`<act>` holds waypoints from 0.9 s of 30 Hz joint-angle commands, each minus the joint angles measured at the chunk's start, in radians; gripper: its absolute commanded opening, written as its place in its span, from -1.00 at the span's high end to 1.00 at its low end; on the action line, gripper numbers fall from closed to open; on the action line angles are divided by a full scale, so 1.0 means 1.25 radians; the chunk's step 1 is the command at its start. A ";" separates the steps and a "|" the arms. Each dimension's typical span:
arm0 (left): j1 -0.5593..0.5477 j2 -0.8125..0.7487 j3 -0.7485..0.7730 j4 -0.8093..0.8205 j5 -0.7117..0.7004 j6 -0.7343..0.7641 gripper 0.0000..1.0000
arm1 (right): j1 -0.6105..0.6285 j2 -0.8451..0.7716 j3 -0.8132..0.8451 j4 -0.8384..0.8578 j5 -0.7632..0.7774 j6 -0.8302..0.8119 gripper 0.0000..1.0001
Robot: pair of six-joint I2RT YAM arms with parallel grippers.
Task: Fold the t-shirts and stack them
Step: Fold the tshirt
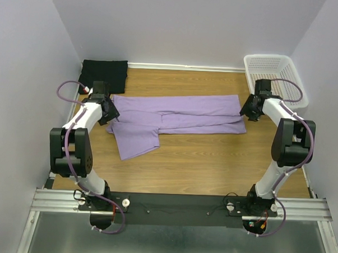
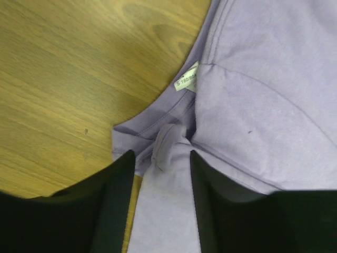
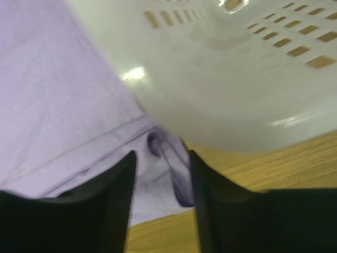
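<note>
Lavender tee [image 1: 175, 118] mid-frame only half-folded; black tee [image 1: 104, 74] upper left looks folded; stacking not done. My L gripper [image 1: 109, 114] & R gripper [image 1: 248, 109]: jaws apart, empty.

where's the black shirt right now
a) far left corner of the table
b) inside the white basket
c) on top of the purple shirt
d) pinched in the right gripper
a: the top view shows the black shirt in the far left corner by the wall, while the white basket sits at the far right and the purple shirt is spread across the middle with nothing on it.
</note>
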 commanded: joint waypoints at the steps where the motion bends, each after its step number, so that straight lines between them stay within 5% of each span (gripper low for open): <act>1: 0.005 -0.080 0.003 0.030 -0.039 0.013 -0.30 | 0.037 -0.065 -0.011 0.023 0.003 -0.034 -0.15; 3: -0.006 -0.108 -0.002 0.028 -0.056 0.022 -0.62 | 0.067 -0.111 -0.016 0.023 0.005 -0.039 -0.28; 7: -0.024 -0.216 -0.051 0.012 -0.108 0.017 -0.81 | 0.157 -0.185 -0.050 0.028 -0.020 -0.043 -0.47; 15: -0.133 -0.343 -0.229 -0.029 -0.070 -0.075 -0.82 | 0.415 -0.246 -0.190 0.156 -0.181 0.062 -0.45; 27: -0.225 -0.290 -0.326 -0.055 -0.020 -0.162 -0.61 | 0.653 -0.015 -0.149 0.337 -0.269 0.196 -0.32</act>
